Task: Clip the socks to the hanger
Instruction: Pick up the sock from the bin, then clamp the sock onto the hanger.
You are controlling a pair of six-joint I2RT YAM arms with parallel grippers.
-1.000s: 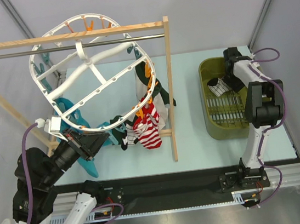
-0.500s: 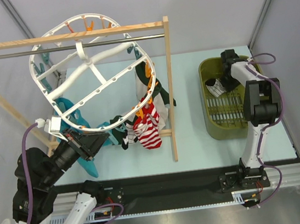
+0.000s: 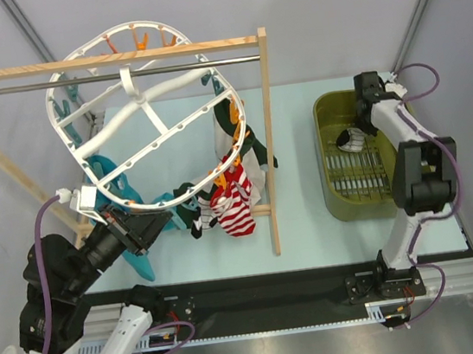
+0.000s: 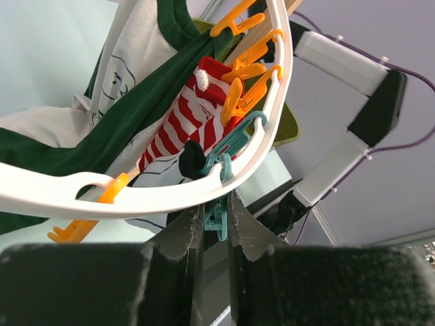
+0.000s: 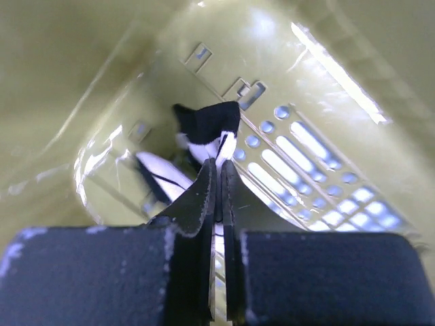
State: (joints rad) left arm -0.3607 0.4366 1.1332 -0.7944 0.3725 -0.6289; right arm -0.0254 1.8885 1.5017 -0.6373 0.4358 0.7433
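The white oval hanger [image 3: 136,110] hangs tilted from the rack's metal rod. My left gripper [image 3: 157,222] [image 4: 216,216] is at its near rim [image 4: 136,197], shut on a teal clip [image 4: 219,223]. A red-and-white sock [image 3: 237,212] [image 4: 178,128] and a black-toed one [image 3: 196,210] hang clipped on that rim. Over the olive basket [image 3: 332,190] my right gripper [image 3: 361,128] [image 5: 217,166] is shut on a white sock with a black toe [image 3: 351,139] [image 5: 206,123].
The wooden rack's upright post [image 3: 268,138] stands between the hanger and the basket. A dark green-and-white garment [image 3: 235,129] [image 4: 136,102] and a teal cloth [image 3: 119,179] hang from the frame. The basket's slotted floor is below my right fingers.
My right gripper has shut on the black-toed sock in the basket, and it has lifted and turned a little. The left arm has not moved.
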